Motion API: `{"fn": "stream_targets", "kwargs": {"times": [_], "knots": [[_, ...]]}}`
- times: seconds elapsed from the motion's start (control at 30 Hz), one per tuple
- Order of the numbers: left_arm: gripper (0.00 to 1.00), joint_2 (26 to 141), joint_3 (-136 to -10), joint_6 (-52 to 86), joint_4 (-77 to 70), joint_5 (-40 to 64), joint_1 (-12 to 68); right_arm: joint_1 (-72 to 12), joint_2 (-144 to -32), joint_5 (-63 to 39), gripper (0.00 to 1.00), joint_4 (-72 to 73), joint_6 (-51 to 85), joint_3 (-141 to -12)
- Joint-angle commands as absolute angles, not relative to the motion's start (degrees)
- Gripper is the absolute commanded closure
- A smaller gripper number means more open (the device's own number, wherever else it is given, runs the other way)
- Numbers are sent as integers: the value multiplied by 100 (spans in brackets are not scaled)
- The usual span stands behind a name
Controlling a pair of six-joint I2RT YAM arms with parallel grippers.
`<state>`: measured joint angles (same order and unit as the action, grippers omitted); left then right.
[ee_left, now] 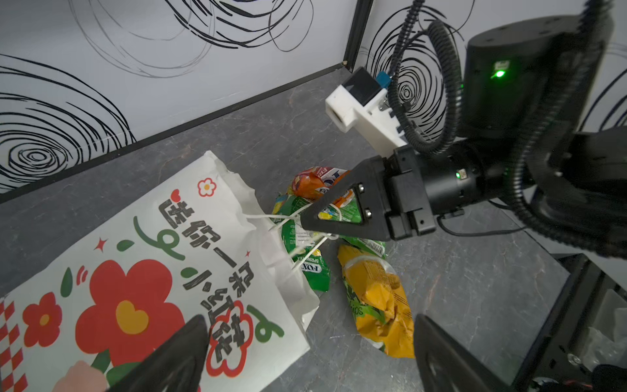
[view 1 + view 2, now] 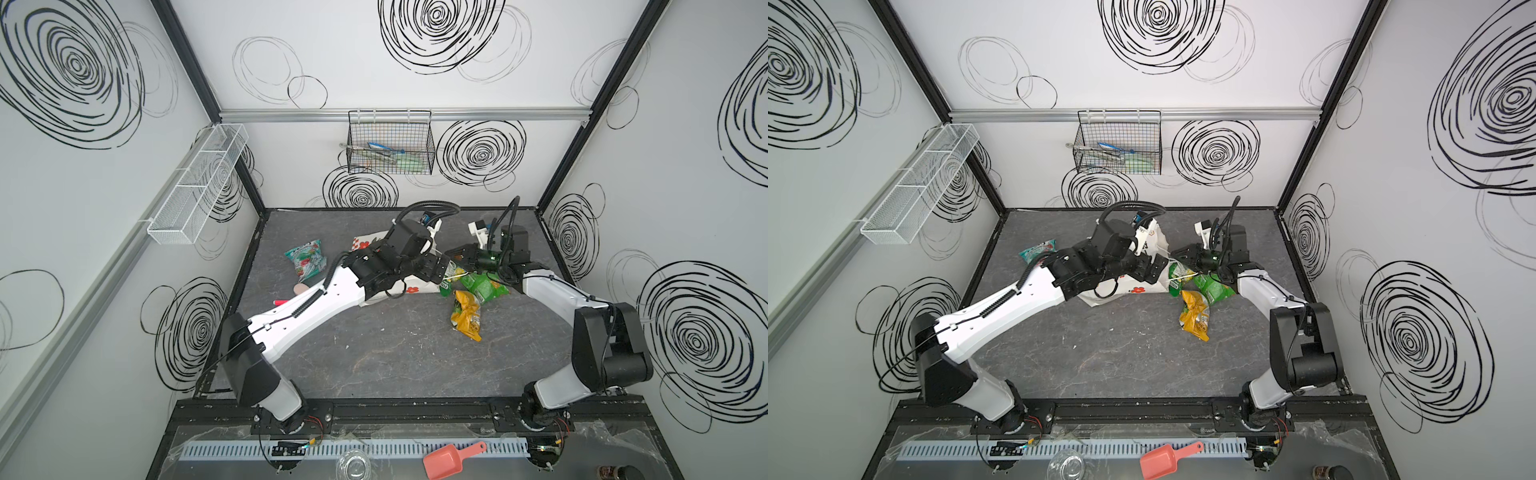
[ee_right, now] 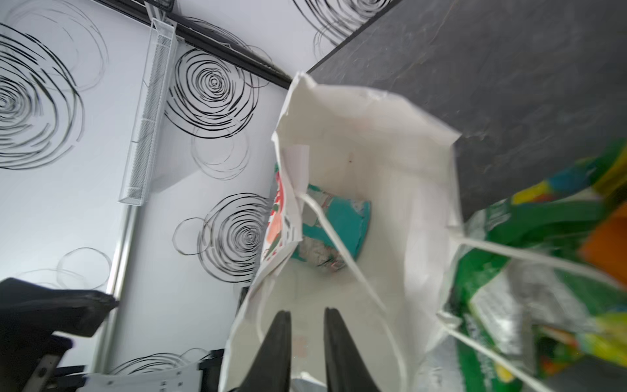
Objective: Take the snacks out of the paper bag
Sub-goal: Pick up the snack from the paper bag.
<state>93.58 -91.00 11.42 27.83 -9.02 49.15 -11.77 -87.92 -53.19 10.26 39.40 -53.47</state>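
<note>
Paper bag (image 1: 135, 237) lies on its side near the far edge of the table (image 2: 395, 357), with one teal packet (image 3: 342, 220) deep inside. Left gripper (image 1: 310, 320) jaws are spread above the bag. Right gripper (image 3: 307, 310) jaws are nearly pressed together at its mouth. We judge the packet light, crinkly and slippery; pinch its crimped end.

Paper bag (image 1: 112, 237) matt, creased – snack packets (image 1: 376, 298) crinkly glossy foil, tabletop (image 2: 395, 353) matt stone-look grey, wire basket (image 2: 390, 141) at 12 o'clock black metal, scoop (image 2: 442, 461) smooth pink plastic.
</note>
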Motion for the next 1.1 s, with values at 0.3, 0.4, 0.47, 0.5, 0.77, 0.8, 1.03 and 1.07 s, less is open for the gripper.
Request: {"fn": "stream_targets", "kwargs": {"times": [0.3,0.4,0.47,0.5,0.77,0.8,1.03,1.07], "knots": [[4,10226,-9500,166,2822,-1290,5009,-1047,-7179,-4081,44,303,4390,-5110],[4,10836,-10106,254,3087,-2121,5132,-851,-6723,-3519,27,268,4394,-4756],[4,11254,-10484,205,3213,-3023,5264,-746,-6399,-3358,23,462,4397,-4444],[4,11515,-10654,99,3261,-3298,5331,-707,-6233,-3300,21,566,4429,-4281],[20,12313,-11150,-67,3507,-3990,5432,-449,-5193,-2929,14,96,4284,-3905],[35,12286,-11145,-79,3469,-3983,5440,-440,-5076,-2880,14,27,4228,-3896],[100,11712,-10915,-222,3199,-3779,5476,-446,-4614,-2882,13,-22,3990,-3920],[100,11490,-10776,-245,3067,-3595,5467,-448,-4597,-3014,13,88,3973,-3903]]}}
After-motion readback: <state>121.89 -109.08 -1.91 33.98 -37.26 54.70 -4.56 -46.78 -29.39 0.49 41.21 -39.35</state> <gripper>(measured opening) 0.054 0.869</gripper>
